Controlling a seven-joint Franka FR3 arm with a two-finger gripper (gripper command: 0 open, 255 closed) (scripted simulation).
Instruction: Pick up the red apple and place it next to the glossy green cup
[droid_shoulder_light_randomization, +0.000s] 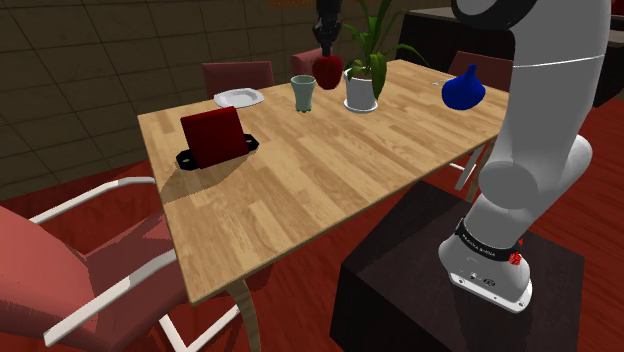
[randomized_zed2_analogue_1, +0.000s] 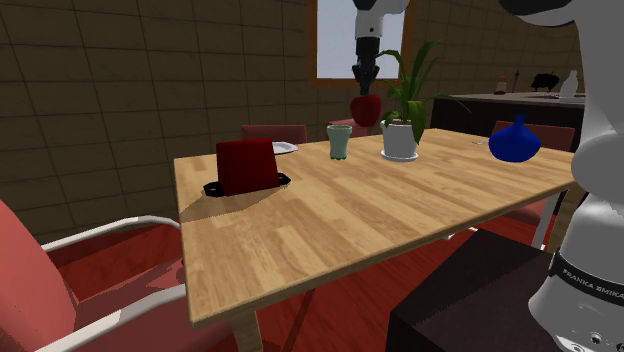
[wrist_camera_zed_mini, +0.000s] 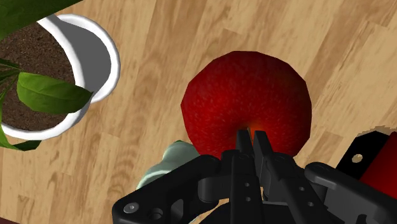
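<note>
The fingers (wrist_camera_zed_mini: 244, 153), nearly closed, pinch the red apple (droid_shoulder_light_randomization: 327, 71) by its top, aloft over the desk (droid_shoulder_light_randomization: 300, 180); the green cup (droid_shoulder_light_randomization: 303, 92) stands just below, toward the shoulder view's left

White arm (droid_shoulder_light_randomization: 545, 150), dark joints (droid_shoulder_light_randomization: 487, 243), black jaws; perhaps red button (droid_shoulder_light_randomization: 516, 259).
</note>
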